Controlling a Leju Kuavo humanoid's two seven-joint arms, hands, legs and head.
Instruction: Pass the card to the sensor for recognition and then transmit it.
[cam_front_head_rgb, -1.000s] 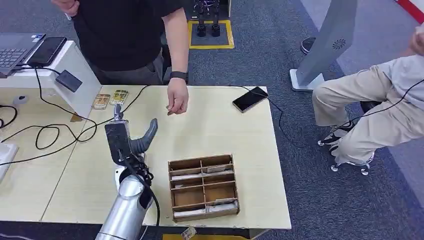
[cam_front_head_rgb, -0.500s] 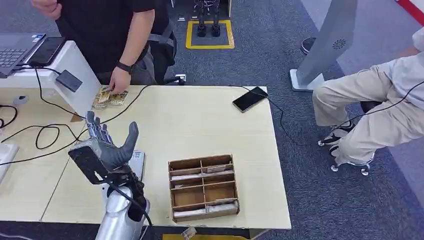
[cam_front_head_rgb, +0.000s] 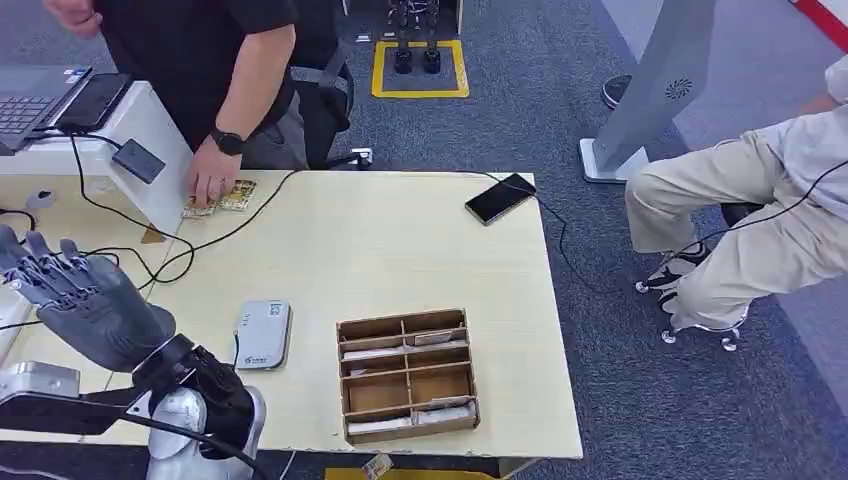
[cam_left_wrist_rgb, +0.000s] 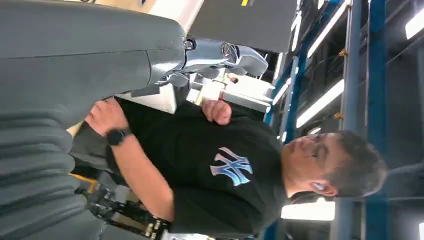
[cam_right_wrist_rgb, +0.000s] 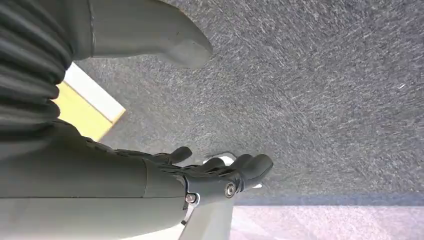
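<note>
Two patterned cards (cam_front_head_rgb: 222, 196) lie at the table's back left, and a person's hand (cam_front_head_rgb: 209, 183) presses on them. The white-grey card sensor (cam_front_head_rgb: 262, 334) lies flat on the table, left of the wooden box. My left hand (cam_front_head_rgb: 72, 300) is raised over the table's left side, fingers spread and nothing in it; the left wrist view shows its fingers (cam_left_wrist_rgb: 220, 52) stretched toward the person in a black shirt. My right hand (cam_right_wrist_rgb: 150, 115) hangs above grey carpet with thumb and fingers apart, holding nothing.
A wooden divided box (cam_front_head_rgb: 405, 373) stands near the front edge with flat items in its slots. A black phone (cam_front_head_rgb: 499, 198) on a cable lies at the back right. Cables (cam_front_head_rgb: 100, 262), a laptop (cam_front_head_rgb: 25, 100) and a white stand crowd the left. A seated person (cam_front_head_rgb: 760, 220) is at right.
My left hand has swung left and nearer the camera, uncovering the card sensor. The person's hand went from the table's back middle to the cards at back left.
</note>
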